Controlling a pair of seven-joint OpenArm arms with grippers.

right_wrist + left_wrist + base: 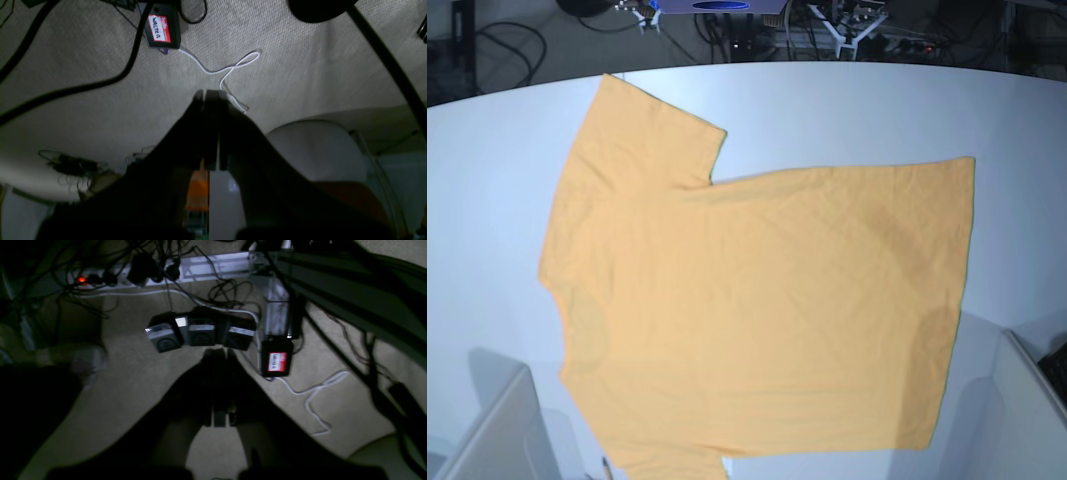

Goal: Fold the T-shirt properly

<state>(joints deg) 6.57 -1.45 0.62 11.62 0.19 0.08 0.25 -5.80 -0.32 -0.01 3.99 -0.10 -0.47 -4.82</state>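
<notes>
Across the white desk point(847, 110) the T-shirt point(757, 300) lies flat — left gripper point(218, 355) and right gripper point(208, 96) both closed, empty, over carpet.

base: bright, even, edges bowed | wrist views: dim, underexposed, soft; near fingers point(200, 140) read black, probably backlit

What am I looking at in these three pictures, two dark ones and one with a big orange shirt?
It is a robot with two arms. The bright picture looks down on a white table where the T-shirt lies spread flat, unfolded. Each dark picture comes from a camera on one wrist, looking past that arm's pincer at the carpeted floor beside the table. The left gripper and the right gripper are both shut and hold nothing. On the floor lie cables and a black box with a red label.
</notes>
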